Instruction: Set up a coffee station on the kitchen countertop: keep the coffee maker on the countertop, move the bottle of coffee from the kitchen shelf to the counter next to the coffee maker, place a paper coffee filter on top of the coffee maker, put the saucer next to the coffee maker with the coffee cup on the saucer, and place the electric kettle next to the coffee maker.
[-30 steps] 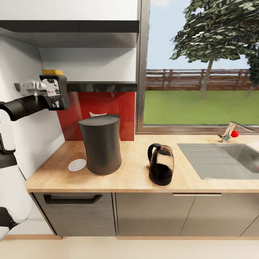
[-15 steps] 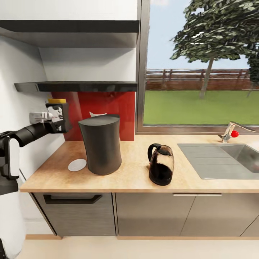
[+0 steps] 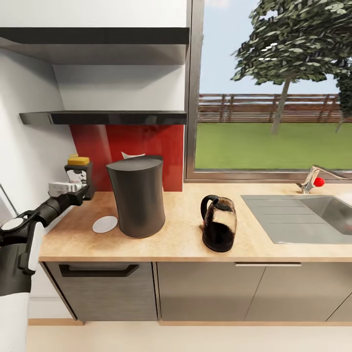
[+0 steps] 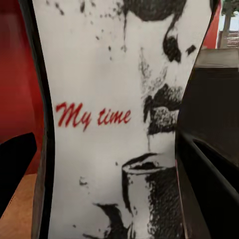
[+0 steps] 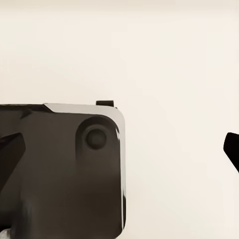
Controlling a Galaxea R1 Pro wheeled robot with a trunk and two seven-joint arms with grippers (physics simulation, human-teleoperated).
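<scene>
- While the left gripper [image 3: 80,183] clamps the yellow-capped, printed-label coffee bottle [image 3: 78,172] above the wooden countertop's [image 3: 181,234] left end, lower it upright.
- Set it beside the dark cylindrical coffee maker [image 3: 136,195], short of touching.
- Right gripper's state: cannot tell.

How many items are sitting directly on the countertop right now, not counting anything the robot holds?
3: the coffee maker toward the left, the white disc beside it on its left, and the kettle nearer the sink. Something could hide behind the coffee maker.

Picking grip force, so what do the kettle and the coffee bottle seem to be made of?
Electric kettle: looks like dark tinted glass or clear plastic, glossy, with highlights, black handle. Bottle of coffee: dark body with matte printed label and yellow cap; material unclear, held in the left gripper.
</scene>
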